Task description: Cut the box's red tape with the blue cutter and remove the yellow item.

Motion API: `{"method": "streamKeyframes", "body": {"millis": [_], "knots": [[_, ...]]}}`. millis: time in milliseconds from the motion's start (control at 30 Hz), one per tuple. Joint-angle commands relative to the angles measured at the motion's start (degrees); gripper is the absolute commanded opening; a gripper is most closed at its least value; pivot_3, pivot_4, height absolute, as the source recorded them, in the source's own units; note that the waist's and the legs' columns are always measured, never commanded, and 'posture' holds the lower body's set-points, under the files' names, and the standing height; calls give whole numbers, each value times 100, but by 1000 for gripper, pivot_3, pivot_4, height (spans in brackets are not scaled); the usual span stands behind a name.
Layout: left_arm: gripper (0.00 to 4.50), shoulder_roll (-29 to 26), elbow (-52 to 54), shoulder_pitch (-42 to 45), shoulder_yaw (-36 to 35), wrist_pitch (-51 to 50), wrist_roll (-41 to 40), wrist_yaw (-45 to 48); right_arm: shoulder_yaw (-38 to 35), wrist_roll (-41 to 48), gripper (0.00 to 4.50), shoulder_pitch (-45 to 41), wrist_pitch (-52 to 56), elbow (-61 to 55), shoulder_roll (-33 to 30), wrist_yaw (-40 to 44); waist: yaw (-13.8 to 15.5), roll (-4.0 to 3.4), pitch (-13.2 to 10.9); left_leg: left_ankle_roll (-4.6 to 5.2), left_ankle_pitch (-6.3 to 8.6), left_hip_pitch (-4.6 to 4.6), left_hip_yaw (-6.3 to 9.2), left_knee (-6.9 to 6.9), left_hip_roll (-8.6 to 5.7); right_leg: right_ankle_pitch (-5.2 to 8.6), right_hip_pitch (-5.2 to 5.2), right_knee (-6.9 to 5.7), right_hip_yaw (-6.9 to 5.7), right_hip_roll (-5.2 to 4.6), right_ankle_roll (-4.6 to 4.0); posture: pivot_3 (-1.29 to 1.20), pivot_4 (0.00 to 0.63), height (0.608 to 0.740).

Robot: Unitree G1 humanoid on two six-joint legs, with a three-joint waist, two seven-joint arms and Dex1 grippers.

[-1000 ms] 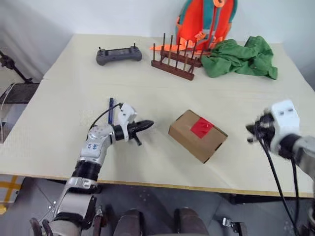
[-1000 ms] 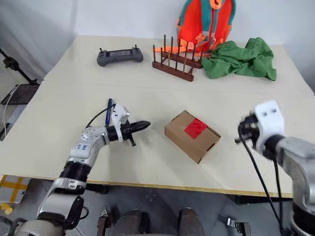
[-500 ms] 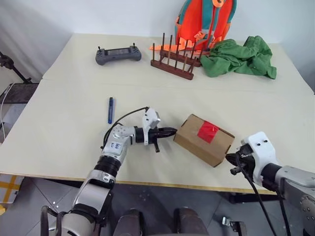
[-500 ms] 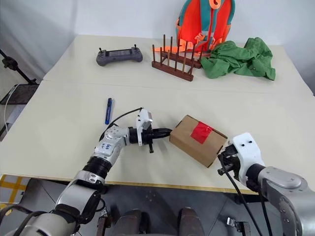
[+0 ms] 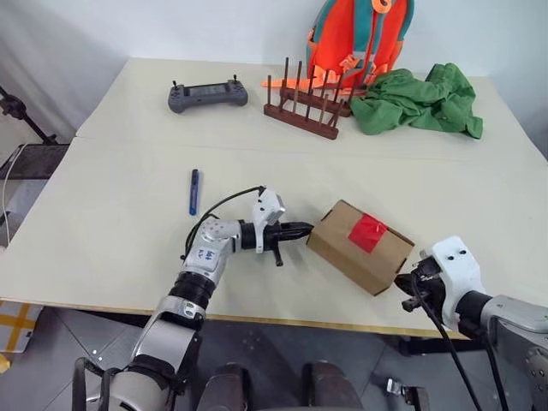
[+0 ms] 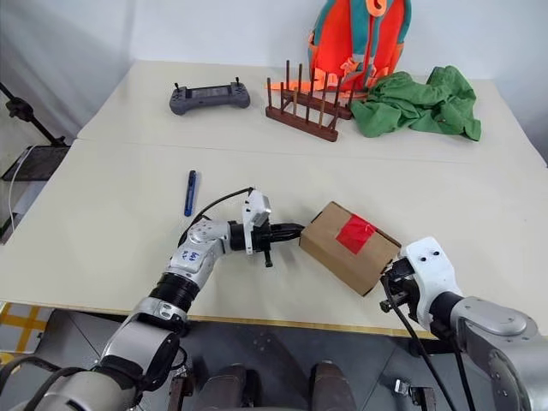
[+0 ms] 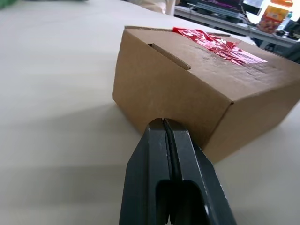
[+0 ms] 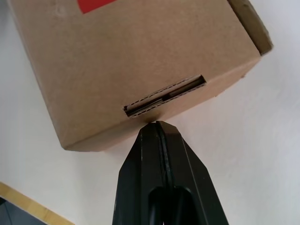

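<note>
Box (image 5: 360, 247): brown cardboard carton lying askew on the near part of the table (image 5: 111, 248), flaps down, between the two grippers.
Red tape (image 5: 366, 231): short glossy strip across the top seam of the box, uncut, wrinkled as seen in the left wrist view (image 7: 220, 41).
Left gripper (image 5: 306, 229): black fingers pressed together with nothing between them, pointing level toward the box's left end; tip right at the lower edge of that cardboard wall in the left wrist view (image 7: 162, 123), touching or just short of it, cannot tell which.
Right gripper (image 5: 402, 284): fingers likewise pinched together and empty, at the box's near right corner; in the right wrist view the tip (image 8: 154, 124) sits just below a tuck slot in the end wall of the box (image 8: 140, 56), close against the lower edge.
Blue cutter (image 5: 194, 190): slim dark blue pen shape lying flat on the table, well apart from the box, left of and a little beyond the left gripper, untouched.
Yellow item: hidden, flaps closed.
Grey controller (image 5: 208, 95): far left part of the table.
Wooden rack (image 5: 301, 111): dark pegs upright, far middle of the table.
Green cloth (image 5: 417, 98): crumpled heap at the far right, just beside the rack.
Orange backpack (image 5: 360, 38): upright at the far edge, behind the rack and cloth.
</note>
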State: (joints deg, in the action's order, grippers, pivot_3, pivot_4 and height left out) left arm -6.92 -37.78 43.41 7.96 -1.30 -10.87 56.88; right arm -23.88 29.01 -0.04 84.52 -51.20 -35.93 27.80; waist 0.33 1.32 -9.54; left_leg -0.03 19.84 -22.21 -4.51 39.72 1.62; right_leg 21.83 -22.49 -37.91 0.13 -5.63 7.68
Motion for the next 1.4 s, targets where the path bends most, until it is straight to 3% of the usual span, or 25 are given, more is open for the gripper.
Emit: {"method": "streamKeyframes", "body": {"millis": [33,367,633,767,900,1067,1233,1300,1400], "knots": [[17,150,-92,153,30,183,48,-4,51,63,0,-98,-269,16,-111,38,-2,0,0,0,0,0,0,0,0,0,0,-1,0,0,0,0,150,740],[17,-21,-163,216,-192,335,46,-205,-255,25,0,143,-572,99,-466,119,4,0,0,0,0,0,0,0,1,0,0,-3,-1,0,0,0,150,740],[17,-361,-154,198,-467,349,-7,-269,-1048,106,0,767,-862,134,-648,413,39,0,0,0,0,0,0,3,1,0,0,-6,-1,1,0,0,150,740],[17,-674,301,127,-715,51,-95,-438,-1749,-172,0,1138,-1737,728,-959,774,80,1,-1,1,1,-1,0,7,0,-1,1,-5,-1,2,1,0,150,740],[867,-1002,1392,-89,-881,-1138,-315,-802,-2162,325,875,373,-2252,1413,-1289,1245,14,0,0,4,1,3,-8,14,2,-4,3,-7,6,3,8,0,150,740],[2449,-1085,2963,-775,-1127,-1836,-568,-1369,-1612,329,2628,-276,-3219,2246,-1284,1509,-23,-1,0,4,1,3,7,15,6,-5,11,-8,1,1,7,0,150,740],[3939,-1197,3879,-1394,-1534,-2118,-620,-2087,-1035,307,4274,-620,-4315,2966,-1142,1908,-41,-1,0,4,1,1,8,19,5,-5,11,-6,2,-1,8,0,150,740],[4478,-1211,4144,-1618,-1736,-2139,-591,-2429,-902,361,4500,-806,-4680,3260,-1034,2046,-45,-1,0,4,1,2,8,21,5,-5,11,-9,2,-3,8,0,150,740],[4478,-1213,4520,-1896,-2006,-2209,-532,-2957,-650,246,4500,-915,-5152,3619,-1076,2278,-49,-1,0,4,1,2,8,23,7,-5,11,-9,2,-4,8,0,150,740]]}}
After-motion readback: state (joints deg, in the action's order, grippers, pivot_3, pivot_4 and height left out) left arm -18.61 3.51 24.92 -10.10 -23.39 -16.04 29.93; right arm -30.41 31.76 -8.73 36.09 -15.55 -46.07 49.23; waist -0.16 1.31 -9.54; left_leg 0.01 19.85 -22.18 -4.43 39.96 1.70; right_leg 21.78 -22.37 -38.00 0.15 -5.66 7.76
